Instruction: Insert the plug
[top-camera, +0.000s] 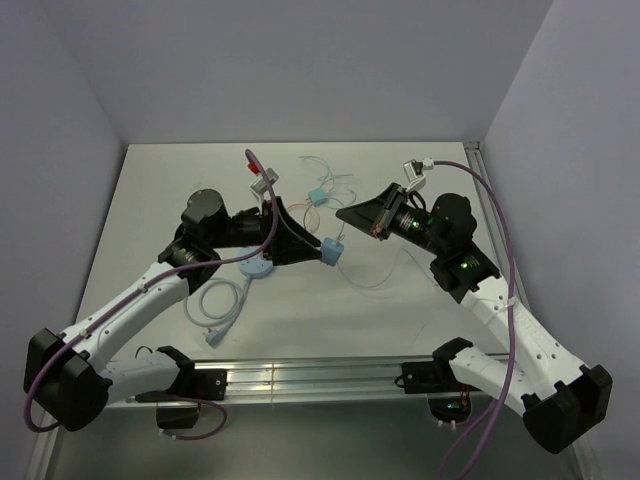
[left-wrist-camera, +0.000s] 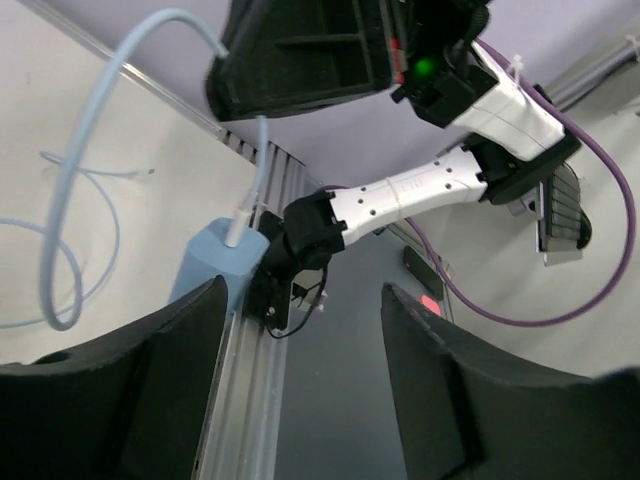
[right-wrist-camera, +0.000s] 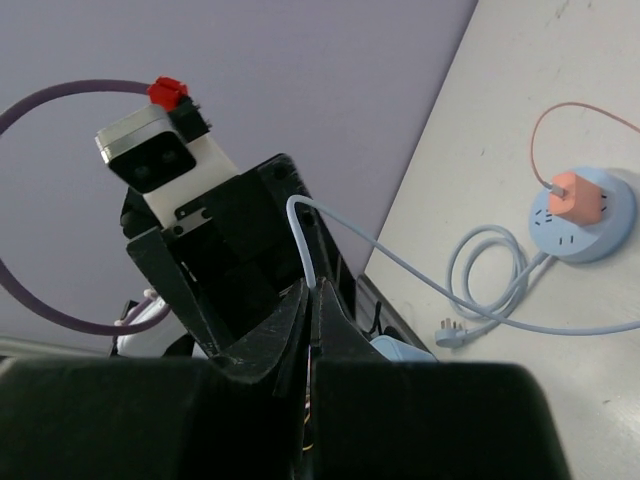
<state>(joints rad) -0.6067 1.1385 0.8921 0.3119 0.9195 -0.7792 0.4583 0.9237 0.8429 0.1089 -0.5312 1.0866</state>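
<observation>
Top external: both arms reach inward; left gripper (top-camera: 321, 250) spread beside plug (top-camera: 333, 250); right gripper (top-camera: 343, 213) pinching cable (left-wrist-camera: 57, 200).

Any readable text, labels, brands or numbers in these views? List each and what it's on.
None readable in any view.
Blue plug, its cable, orange plug, round socket block: no print visible.
Red patch on a dark part below the right arm, left wrist view: too blurred to tell whether it is a label.
Green light on the right arm: a lamp, no characters.
</observation>
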